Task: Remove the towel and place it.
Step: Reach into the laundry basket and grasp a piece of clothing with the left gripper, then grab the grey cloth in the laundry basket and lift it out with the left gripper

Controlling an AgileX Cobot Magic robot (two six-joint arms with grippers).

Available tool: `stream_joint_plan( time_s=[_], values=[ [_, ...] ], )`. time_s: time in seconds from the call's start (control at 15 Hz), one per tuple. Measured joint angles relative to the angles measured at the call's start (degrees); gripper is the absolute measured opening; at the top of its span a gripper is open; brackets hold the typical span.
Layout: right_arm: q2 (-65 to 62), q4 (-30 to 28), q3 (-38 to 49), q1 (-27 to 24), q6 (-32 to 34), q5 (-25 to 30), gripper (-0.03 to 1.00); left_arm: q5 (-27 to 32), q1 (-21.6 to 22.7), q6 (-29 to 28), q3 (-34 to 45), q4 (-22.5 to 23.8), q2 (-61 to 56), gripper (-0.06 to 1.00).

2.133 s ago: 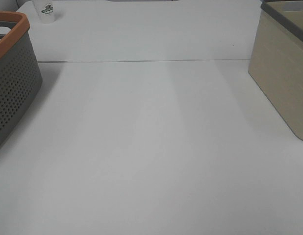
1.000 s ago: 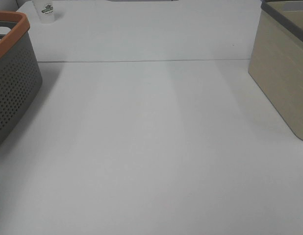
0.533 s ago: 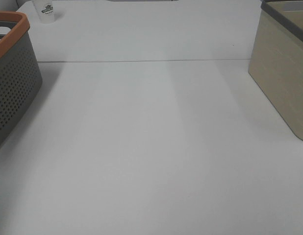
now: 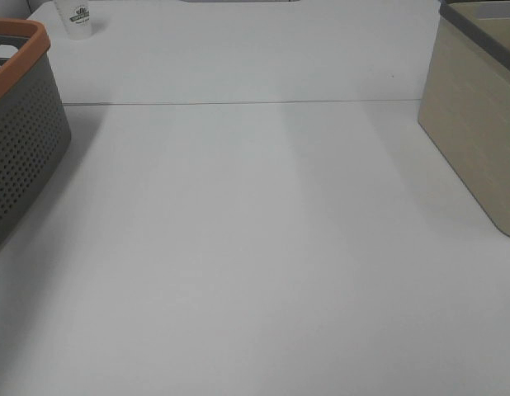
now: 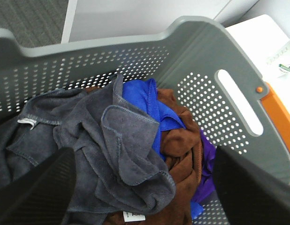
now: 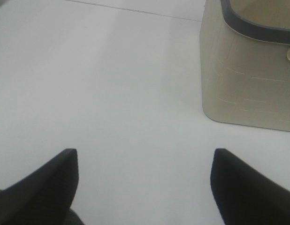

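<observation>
Towel (image 5: pixel 91 133) in basket (image 5: pixel 201 51), under L end effector (image 5: pixel 141 152).

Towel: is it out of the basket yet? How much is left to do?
Not yet. Nothing looks done: the dark towel lies crumpled in the grey basket, on a blue cloth and a brown cloth. In hand: the left gripper hovers open above it, holding nothing. The right gripper is open over the table. Left: grab the towel, lift it out, set it down.
</observation>
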Motion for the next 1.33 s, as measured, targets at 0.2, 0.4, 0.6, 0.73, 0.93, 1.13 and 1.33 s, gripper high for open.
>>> stream_joint_plan(
  time_s=[0.2, 0.4, 0.6, 0.73, 0.93, 1.13, 1.33],
  values=[
    [0.0, 0.0, 0.0, 0.0, 0.0, 0.0, 0.76, 2.92, 0.0, -0.4, -2.92, -2.52, 5.61, 0.71],
    [0.0, 0.0, 0.0, 0.0, 0.0, 0.0, 0.76, 4.41, 1.26, 0.4, -5.9, -5.33, 11.69, 0.7],
    [0.0, 0.0, 0.0, 0.0, 0.0, 0.0, 0.76, 3.44, 6.02, 3.55, -5.96, -8.25, 13.87, 0.7],
    [0.0, 0.0, 0.0, 0.0, 0.0, 0.0, 0.76, 0.74, 7.73, 4.35, -6.02, -9.22, 14.84, 0.7],
    [0.0, 0.0, 0.0, 0.0, 0.0, 0.0, 0.76, -2.35, 7.85, 4.64, -6.99, -10.6, 17.25, 0.69],
    [0.0, 0.0, 0.0, 0.0, 0.0, 0.0, 0.76, -3.15, 7.85, 4.58, -7.33, -11.06, 19.88, 0.62],
    [0.0, 0.06, 0.0, 0.0, 0.0, 0.0, 0.76, -4.87, 8.02, 1.38, -7.33, -10.14, 21.49, 0.61]
  ],
)
